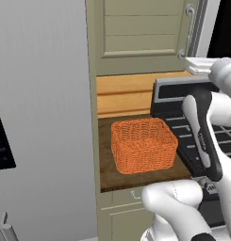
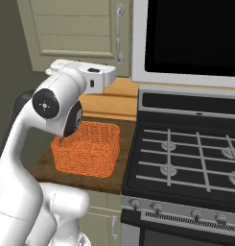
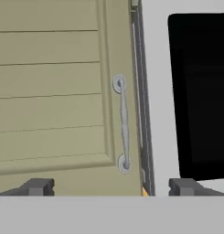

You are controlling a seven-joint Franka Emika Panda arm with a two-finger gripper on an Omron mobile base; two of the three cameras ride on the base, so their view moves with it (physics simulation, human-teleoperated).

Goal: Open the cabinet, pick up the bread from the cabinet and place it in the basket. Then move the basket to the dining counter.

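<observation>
The olive-beige cabinet (image 3: 49,91) hangs shut above the counter, its curved silver handle (image 3: 123,125) running upright along the door's right edge. My gripper (image 3: 111,188) is open and faces the door, the handle a little way ahead between the two finger tips (image 3: 38,186), touching nothing. The handle (image 2: 120,33) sits above and right of my hand in the right base view. The orange mesh basket (image 1: 143,143) stands upright on the dark wood countertop (image 1: 107,176) below the cabinet. The bread is hidden behind the shut door. The dining counter is out of view.
A black stove (image 2: 186,153) with grates adjoins the counter on the right, and a dark microwave (image 2: 191,36) hangs above it next to the cabinet. A tall grey fridge side (image 1: 41,117) walls off the left. Light wooden planks (image 1: 121,96) back the counter.
</observation>
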